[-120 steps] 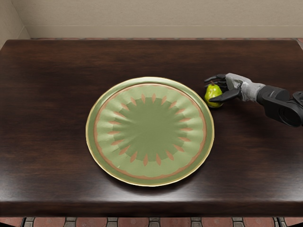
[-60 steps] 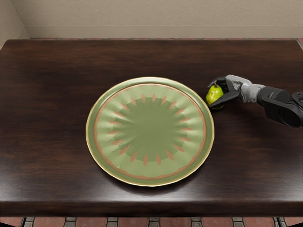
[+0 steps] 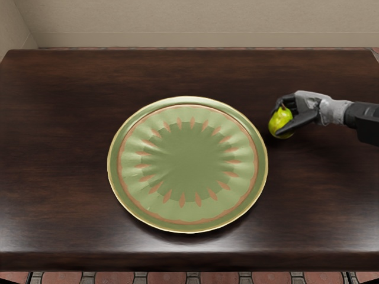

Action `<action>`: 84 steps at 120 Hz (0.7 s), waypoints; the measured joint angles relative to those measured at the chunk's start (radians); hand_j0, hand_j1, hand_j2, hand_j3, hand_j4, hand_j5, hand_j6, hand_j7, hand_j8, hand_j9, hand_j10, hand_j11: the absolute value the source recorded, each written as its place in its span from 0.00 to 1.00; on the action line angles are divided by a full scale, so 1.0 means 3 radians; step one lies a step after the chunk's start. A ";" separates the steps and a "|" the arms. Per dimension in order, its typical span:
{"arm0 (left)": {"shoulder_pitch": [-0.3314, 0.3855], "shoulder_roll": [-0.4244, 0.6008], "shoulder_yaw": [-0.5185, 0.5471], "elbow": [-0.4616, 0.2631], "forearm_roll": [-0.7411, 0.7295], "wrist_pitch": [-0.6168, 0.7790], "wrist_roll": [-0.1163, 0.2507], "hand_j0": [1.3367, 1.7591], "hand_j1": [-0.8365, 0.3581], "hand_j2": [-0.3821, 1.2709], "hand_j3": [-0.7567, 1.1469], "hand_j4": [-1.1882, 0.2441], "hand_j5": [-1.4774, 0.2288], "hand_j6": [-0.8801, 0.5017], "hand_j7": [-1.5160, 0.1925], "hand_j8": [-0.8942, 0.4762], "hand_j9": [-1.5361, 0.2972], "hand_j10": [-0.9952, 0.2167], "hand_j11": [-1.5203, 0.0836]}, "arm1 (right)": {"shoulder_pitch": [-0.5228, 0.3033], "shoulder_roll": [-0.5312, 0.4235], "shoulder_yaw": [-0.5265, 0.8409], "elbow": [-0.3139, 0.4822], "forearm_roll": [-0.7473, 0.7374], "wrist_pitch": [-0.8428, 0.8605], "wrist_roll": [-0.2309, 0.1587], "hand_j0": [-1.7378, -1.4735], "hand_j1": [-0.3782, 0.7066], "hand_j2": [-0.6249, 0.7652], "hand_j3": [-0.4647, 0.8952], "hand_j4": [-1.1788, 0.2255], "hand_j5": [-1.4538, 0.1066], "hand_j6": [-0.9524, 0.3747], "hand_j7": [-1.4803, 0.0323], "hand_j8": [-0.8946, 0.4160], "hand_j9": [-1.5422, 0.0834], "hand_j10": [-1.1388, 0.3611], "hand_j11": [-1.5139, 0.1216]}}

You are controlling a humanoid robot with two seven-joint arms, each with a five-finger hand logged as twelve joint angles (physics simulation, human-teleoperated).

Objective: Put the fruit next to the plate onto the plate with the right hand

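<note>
Though off plate (image 3: 187,161) — pear (image 3: 279,120) in hand (image 3: 301,107)

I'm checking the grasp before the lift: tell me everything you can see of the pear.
The pear is small, smooth, yellow-green, narrow end up. It is right of the plate, clear of its rim, over the dark table. The right hand grips it: dark fingers curl over its top, the thumb crosses its front. Whether it rests on the table is unclear.

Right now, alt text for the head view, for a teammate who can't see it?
The right hand is closed around a yellow-green pear just right of a large green plate, clear of its rim, over a dark wooden table. The left arm is out of view.
</note>
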 joint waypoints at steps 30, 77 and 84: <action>0.0002 0.0000 0.0000 0.0000 0.0000 0.0000 0.0000 0.76 0.99 0.23 0.40 0.83 0.87 0.64 0.89 0.65 0.84 0.82 0.95 | 0.0134 -0.0160 -0.0001 0.0012 0.0201 0.0037 -0.0004 0.33 0.46 0.56 0.34 0.25 0.25 0.32 0.27 0.38 0.30 0.51 0.26; 0.0001 0.0000 0.0001 0.0000 0.0000 0.0001 0.0000 0.76 0.99 0.23 0.40 0.83 0.87 0.64 0.89 0.65 0.84 0.82 0.95 | 0.0212 -0.0067 -0.0001 0.0568 0.0466 0.0037 -0.0033 0.33 0.44 0.55 0.34 0.25 0.25 0.29 0.28 0.37 0.30 0.50 0.27; 0.0000 0.0000 0.0001 0.0000 0.0000 0.0001 0.0000 0.76 0.99 0.23 0.40 0.83 0.87 0.64 0.89 0.65 0.84 0.82 0.95 | 0.0218 -0.0069 -0.0001 0.0784 0.0470 0.0037 -0.0037 0.33 0.43 0.54 0.34 0.25 0.25 0.29 0.28 0.36 0.30 0.50 0.27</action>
